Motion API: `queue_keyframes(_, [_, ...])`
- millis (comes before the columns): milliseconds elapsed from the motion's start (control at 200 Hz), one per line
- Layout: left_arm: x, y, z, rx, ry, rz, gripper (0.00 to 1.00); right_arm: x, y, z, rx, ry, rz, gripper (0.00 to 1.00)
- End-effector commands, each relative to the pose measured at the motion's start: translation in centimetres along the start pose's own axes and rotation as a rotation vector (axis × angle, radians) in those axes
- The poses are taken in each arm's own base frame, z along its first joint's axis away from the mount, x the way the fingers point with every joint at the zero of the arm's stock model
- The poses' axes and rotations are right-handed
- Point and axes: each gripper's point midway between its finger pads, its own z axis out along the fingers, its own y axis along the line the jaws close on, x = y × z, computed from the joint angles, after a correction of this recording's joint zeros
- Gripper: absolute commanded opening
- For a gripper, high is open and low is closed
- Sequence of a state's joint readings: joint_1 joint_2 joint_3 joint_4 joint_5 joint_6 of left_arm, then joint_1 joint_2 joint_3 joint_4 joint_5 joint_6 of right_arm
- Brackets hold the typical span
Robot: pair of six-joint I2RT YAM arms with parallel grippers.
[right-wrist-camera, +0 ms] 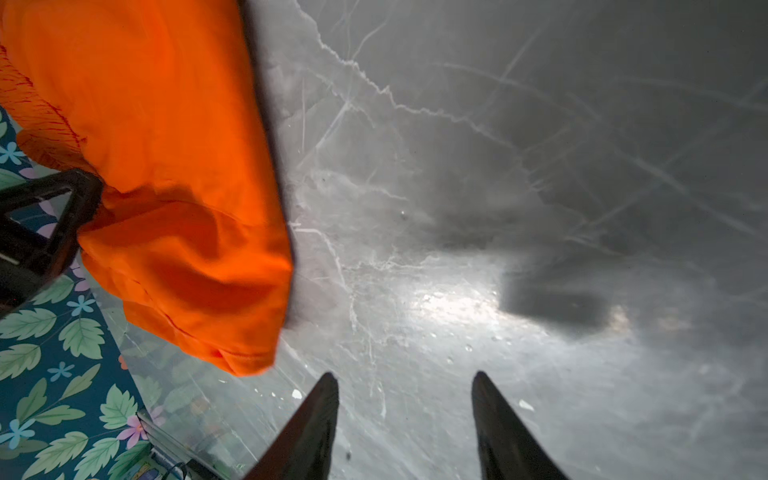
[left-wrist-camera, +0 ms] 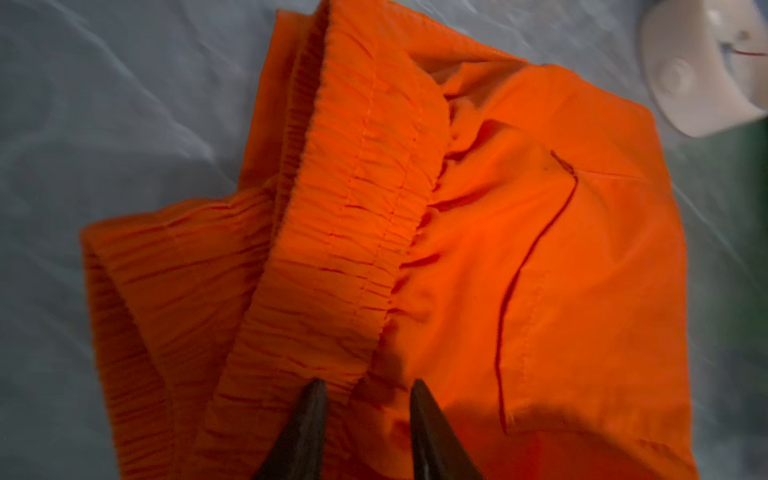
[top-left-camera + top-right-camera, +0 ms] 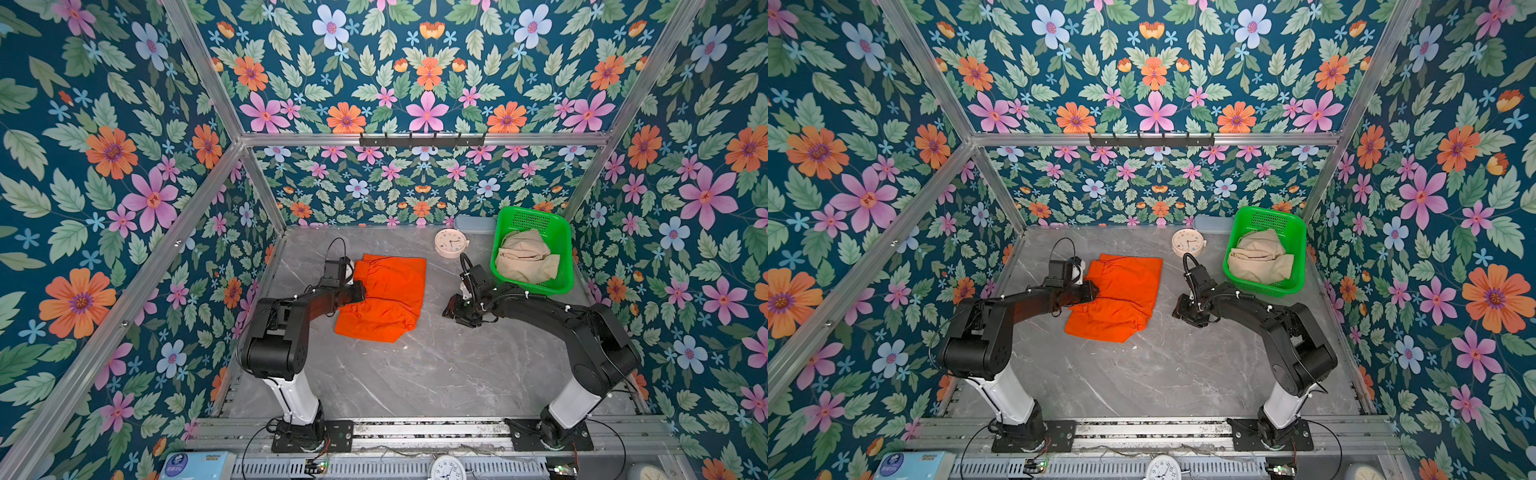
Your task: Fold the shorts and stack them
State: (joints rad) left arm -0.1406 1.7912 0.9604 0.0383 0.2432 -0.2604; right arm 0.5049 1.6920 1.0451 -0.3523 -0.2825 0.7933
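Observation:
The bright orange shorts point(image 3: 390, 291) point(image 3: 1121, 291) lie folded on the grey marble table, left of centre in both top views. My left gripper point(image 3: 360, 291) point(image 3: 1094, 291) is at their left edge. In the left wrist view it point(image 2: 365, 384) is open, its tips apart over the gathered elastic waistband point(image 2: 353, 187). The beige shorts point(image 3: 525, 257) point(image 3: 1260, 259) lie crumpled in a green basket point(image 3: 536, 218) point(image 3: 1273, 216) at the back right. My right gripper point(image 3: 451, 309) point(image 3: 1179, 311) point(image 1: 405, 376) is open over bare table, to the right of the orange shorts point(image 1: 166, 166).
A round pale clock point(image 3: 451, 243) point(image 3: 1188, 243) lies at the back between the orange shorts and the basket, with a light blue box point(image 3: 473, 222) behind it. Floral walls close in the table on three sides.

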Motion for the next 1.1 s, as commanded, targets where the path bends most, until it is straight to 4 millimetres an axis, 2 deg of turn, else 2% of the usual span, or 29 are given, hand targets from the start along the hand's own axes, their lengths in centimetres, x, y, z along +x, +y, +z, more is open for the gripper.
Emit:
queue_keyframes(0, [1.0,6.1,0.0,-0.229,0.119,0.033,0.38,-0.4,1.2,-0.4,-0.033,-0.009,-0.01,0.52])
queue_keyframes(220, [-4.4,12.0,1.1,-0.336,0.118,0.007,0.38,-0.2,0.6,-1.0,-0.002,-0.011,-0.044,0.52])
queue_keyframes(250, [-5.2,12.5,1.3,-0.337,0.123,0.006,0.38,-0.3,1.1,-2.0,-0.018,-0.032,-0.055,0.52])
queue_keyframes(365, [-8.3,14.5,2.7,-0.337,0.097,-0.005,0.38,-0.1,0.8,-2.7,-0.014,-0.048,-0.058,0.52])
queue_keyframes(490, [-11.2,15.8,3.9,-0.314,0.073,-0.052,0.38,0.1,0.3,-3.3,0.002,-0.063,-0.055,0.52])
queue_keyframes(600, [-13.4,14.9,3.7,-0.269,0.028,-0.068,0.39,0.0,0.2,-4.0,0.008,-0.08,-0.059,0.52])
queue_keyframes(730, [-14.8,12.7,1.9,-0.216,-0.044,-0.067,0.42,-0.6,0.3,-4.8,-0.007,-0.103,-0.05,0.52])
queue_keyframes(905, [-12.8,11.6,1.2,-0.176,-0.027,-0.08,0.41,-1.4,1.0,-5.9,-0.034,-0.13,-0.052,0.52])
queue_keyframes(1030, [-12.5,10.4,0.2,-0.156,-0.053,-0.065,0.42,-2.1,1.0,-6.6,-0.048,-0.143,-0.046,0.52])
queue_keyframes(1095, [-11.7,10.3,0.6,-0.148,-0.039,-0.07,0.41,-2.5,0.8,-7.2,-0.051,-0.154,-0.04,0.52])
